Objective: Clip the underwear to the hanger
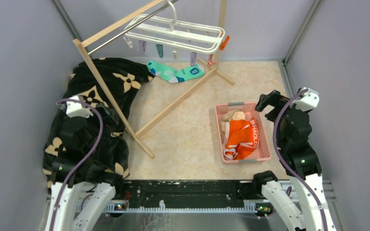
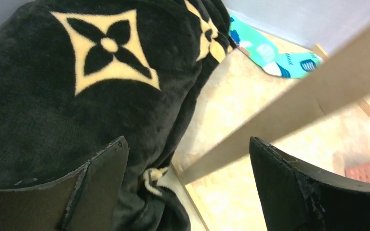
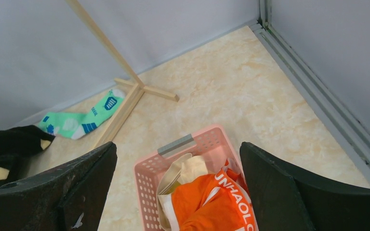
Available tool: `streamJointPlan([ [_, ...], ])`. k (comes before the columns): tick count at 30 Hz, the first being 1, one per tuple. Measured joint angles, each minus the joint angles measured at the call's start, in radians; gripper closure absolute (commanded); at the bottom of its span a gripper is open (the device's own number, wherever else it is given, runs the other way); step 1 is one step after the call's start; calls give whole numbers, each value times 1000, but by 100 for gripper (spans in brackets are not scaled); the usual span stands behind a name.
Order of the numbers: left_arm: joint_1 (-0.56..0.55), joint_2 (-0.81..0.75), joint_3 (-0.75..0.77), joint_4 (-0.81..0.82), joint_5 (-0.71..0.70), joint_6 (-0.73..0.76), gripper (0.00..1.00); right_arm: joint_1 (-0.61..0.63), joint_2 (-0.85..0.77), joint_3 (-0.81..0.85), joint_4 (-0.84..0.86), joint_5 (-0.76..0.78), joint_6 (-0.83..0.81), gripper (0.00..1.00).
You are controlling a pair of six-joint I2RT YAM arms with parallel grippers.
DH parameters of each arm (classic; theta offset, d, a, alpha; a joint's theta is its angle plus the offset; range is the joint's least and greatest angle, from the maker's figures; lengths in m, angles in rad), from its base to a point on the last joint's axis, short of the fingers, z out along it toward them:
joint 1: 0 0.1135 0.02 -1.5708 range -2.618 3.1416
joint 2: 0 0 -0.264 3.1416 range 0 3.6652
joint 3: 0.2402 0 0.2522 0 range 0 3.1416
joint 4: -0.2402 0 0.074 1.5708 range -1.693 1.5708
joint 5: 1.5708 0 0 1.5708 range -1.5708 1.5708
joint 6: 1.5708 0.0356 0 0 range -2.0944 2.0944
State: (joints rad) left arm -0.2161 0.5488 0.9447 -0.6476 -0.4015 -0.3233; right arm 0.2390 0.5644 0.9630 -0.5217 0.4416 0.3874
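The orange underwear (image 1: 241,137) with white waistband lettering lies crumpled in a pink basket (image 1: 265,153) right of centre; it also shows in the right wrist view (image 3: 212,202). The white frame hanger (image 1: 176,32) with small coloured clips hangs from the wooden rack's bar at the back. My right gripper (image 1: 266,102) is open and empty, above and just right of the basket; its jaws frame the basket in the right wrist view (image 3: 178,192). My left gripper (image 2: 188,187) is open and empty over a black blanket at the left.
A beige cloth (image 1: 234,116) lies in the basket's far end under the underwear. A teal sock (image 1: 174,72) lies at the back. The wooden rack (image 1: 110,91) stands across the middle, its foot (image 1: 178,103) on the table. The black patterned blanket (image 1: 101,96) covers the left side.
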Motion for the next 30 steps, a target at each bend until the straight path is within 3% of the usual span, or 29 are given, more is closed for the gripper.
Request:
streamJointPlan([
  [8,62,-124,174,-262,193,56,0,-2,10,0,-3,-33,38,1],
  [13,215,-192,165,-333,436,58,0,-2,10,0,-3,-50,56,1],
  [17,233,-219,145,-352,585,47,0,-2,10,0,-2,-56,68,1],
  [21,132,-205,135,-352,655,53,0,-3,10,-1,4,-79,71,1],
  [30,-326,-75,135,-340,643,166,0,-6,13,-29,3,-104,79,1],
])
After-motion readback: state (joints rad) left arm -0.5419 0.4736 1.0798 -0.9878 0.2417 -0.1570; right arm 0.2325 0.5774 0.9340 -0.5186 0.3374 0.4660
